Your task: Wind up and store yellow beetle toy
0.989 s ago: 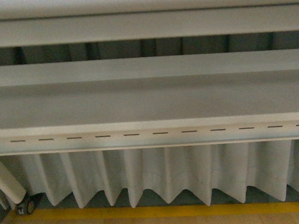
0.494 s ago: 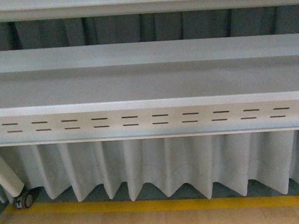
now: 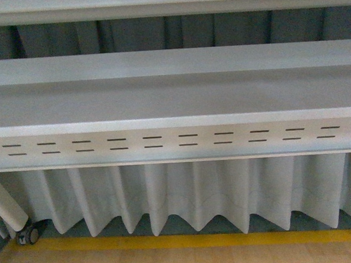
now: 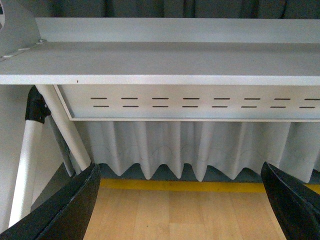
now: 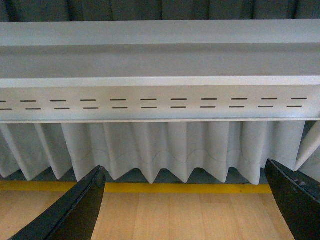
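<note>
Shelves, front view: 3 grey tiers, lowest shelf [image 3: 173, 98] nearest
Slot rows: 2, along front edge of slotted panel [image 3: 176, 141]
Caster wheels: 1, caster [image 3: 31, 234] by shelf's lower left corner
White legs: 1 in front view, leg [image 3: 4, 203]
Pleated skirts: 1, skirt [image 3: 186, 194] below panel
Yellow floor lines: 1, stripe [image 3: 189, 241]
Gripper fingers: 2 per wrist view; left fingers [image 4: 65, 210]; right fingers [image 5: 75, 210]

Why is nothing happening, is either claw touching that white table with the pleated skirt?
Apart. Each wrist view shows the fingers of the left gripper and right gripper spread wide over bare wooden floor, with the table well beyond them and nothing held.
</note>
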Robot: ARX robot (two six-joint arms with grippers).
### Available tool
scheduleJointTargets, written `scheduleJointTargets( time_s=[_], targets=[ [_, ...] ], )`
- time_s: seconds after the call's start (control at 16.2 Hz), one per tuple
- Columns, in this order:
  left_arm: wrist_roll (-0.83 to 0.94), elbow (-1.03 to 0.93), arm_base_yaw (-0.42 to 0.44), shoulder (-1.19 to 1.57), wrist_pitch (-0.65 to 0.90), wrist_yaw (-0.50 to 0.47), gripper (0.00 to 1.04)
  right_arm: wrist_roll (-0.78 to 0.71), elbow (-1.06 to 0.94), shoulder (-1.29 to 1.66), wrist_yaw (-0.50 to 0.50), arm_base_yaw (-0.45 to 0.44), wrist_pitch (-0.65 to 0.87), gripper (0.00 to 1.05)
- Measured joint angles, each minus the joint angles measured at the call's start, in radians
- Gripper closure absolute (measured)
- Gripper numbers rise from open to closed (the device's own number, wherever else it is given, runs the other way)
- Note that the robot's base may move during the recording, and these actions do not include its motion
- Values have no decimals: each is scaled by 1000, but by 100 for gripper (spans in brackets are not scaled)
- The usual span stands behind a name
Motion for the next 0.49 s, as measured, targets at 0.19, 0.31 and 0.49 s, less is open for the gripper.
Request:
scheduleJointTargets(
  time_s=[0.19, 0.31, 0.49],
  targets=[
    [0, 0, 0, 0, 0, 0, 7, 0, 0, 0, 0, 0, 0, 7],
    [0, 0, 0, 0, 0, 0, 7, 0, 0, 0, 0, 0, 0, 7],
    [0, 0, 0, 0, 0, 0, 7, 0, 0, 0, 0, 0, 0, 7]
  ],
)
